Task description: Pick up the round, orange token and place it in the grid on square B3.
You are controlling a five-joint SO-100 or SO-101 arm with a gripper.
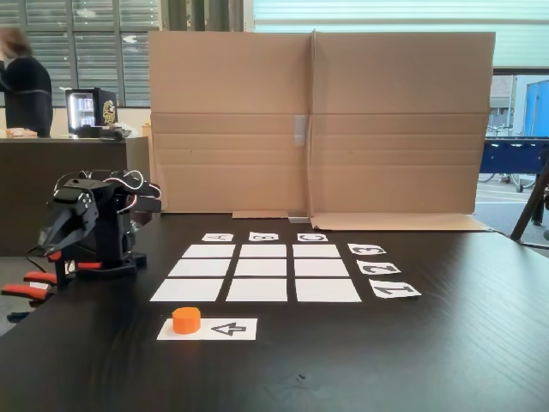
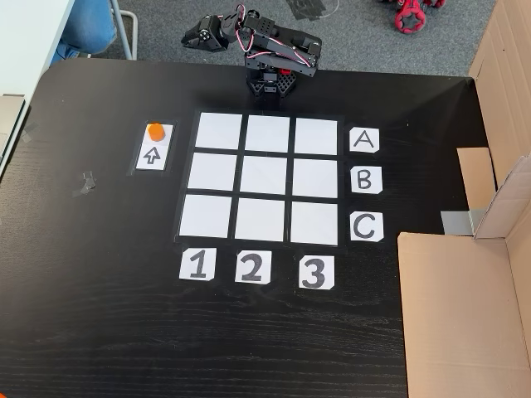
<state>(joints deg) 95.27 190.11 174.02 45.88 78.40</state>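
The table [image 2: 99,315] is dark and carries the grid [image 2: 265,176], with square B3 [image 2: 315,177] lying in the column above card 3 and the row beside card B. A cardboard screen [image 1: 317,120] stands well behind, clear of the route. The arm is folded; the gripper [image 1: 53,240] is closed. The token [image 2: 155,130] rests on the arrow card [image 2: 153,148]. It is judged light, rigid and slightly slippery, best pinched across its curved sides.

token [image 2: 155,131] on arrow card [image 2: 154,148], left of grid [image 2: 259,177], overhead fixed view
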